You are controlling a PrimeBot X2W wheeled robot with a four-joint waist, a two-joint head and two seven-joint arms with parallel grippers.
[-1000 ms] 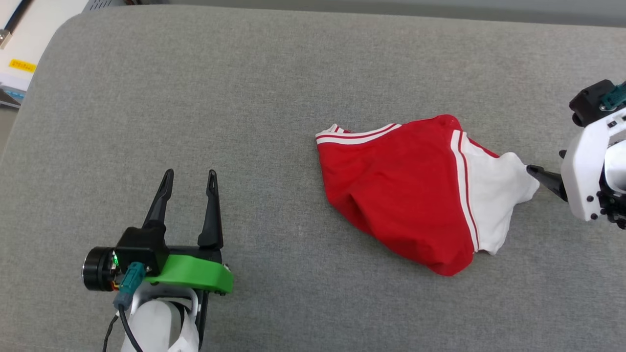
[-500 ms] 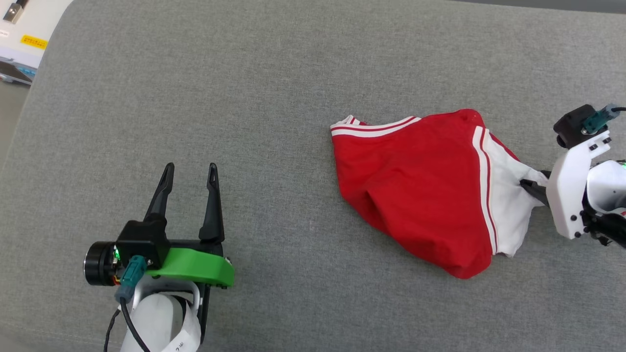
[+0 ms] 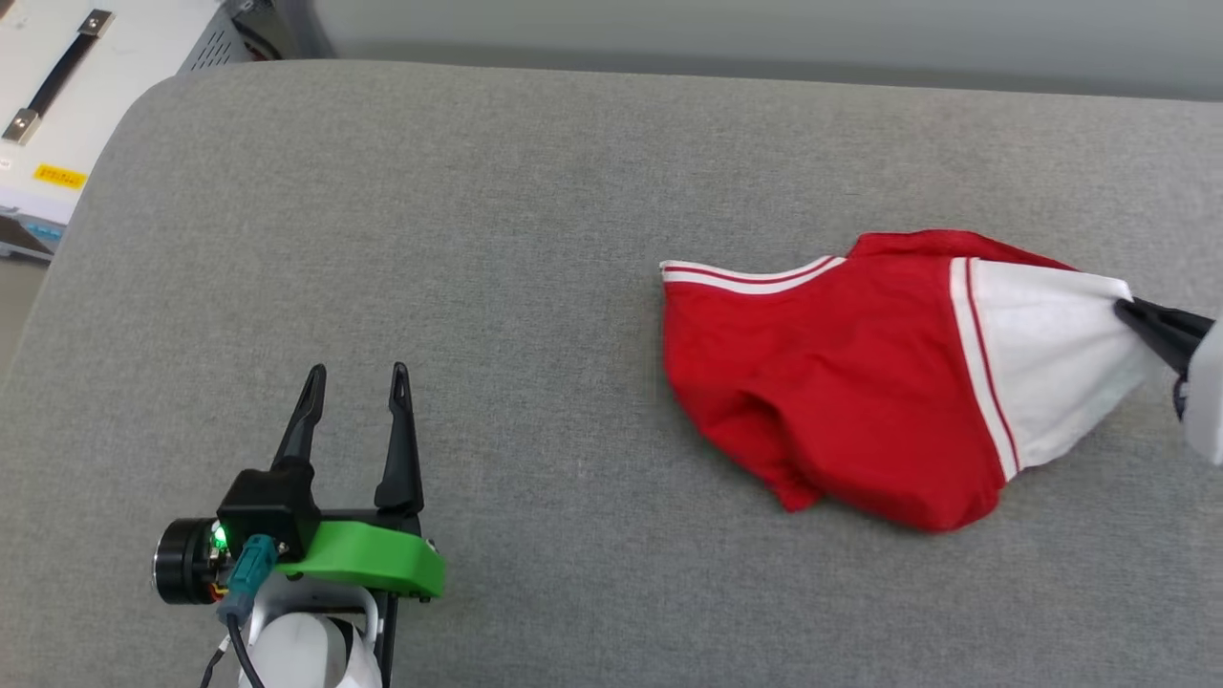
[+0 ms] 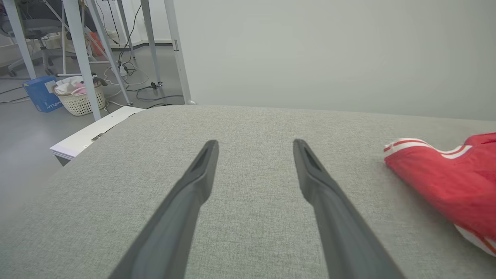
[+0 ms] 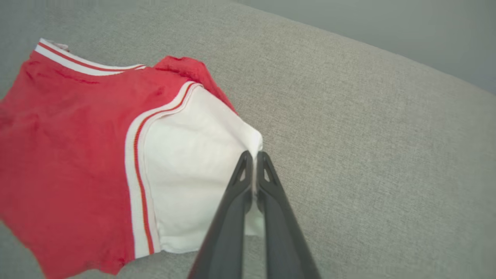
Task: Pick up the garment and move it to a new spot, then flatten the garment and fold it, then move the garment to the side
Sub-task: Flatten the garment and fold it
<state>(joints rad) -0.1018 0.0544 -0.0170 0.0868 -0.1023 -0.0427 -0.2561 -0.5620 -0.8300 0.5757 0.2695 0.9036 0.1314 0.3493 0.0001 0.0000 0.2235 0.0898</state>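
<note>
Gray soft surface (image 3: 535, 191) holds the red shirt (image 3: 841, 382) near its right edge. My right gripper (image 5: 254, 155) pinches its white sleeve (image 3: 1041, 363); my left gripper (image 3: 355, 373) is spread. I guess it is light and floppy.

No text legible anywhere.

- Yellow label (image 3: 59, 175): on the white case (image 3: 143, 38), well ahead of my left pincer (image 3: 356, 368) and off to its left, past the edge of the grey surface. There are dark marks on the yellow, but they are too small to read.
- Blue box (image 4: 40, 93): on the floor, far ahead-left of the same pincer, beside a pale basket (image 4: 79, 101). It has white print on the near face, possibly a brand line. It is blurred and I cannot make out the letters.

I can make out no numbers or signs.
</note>
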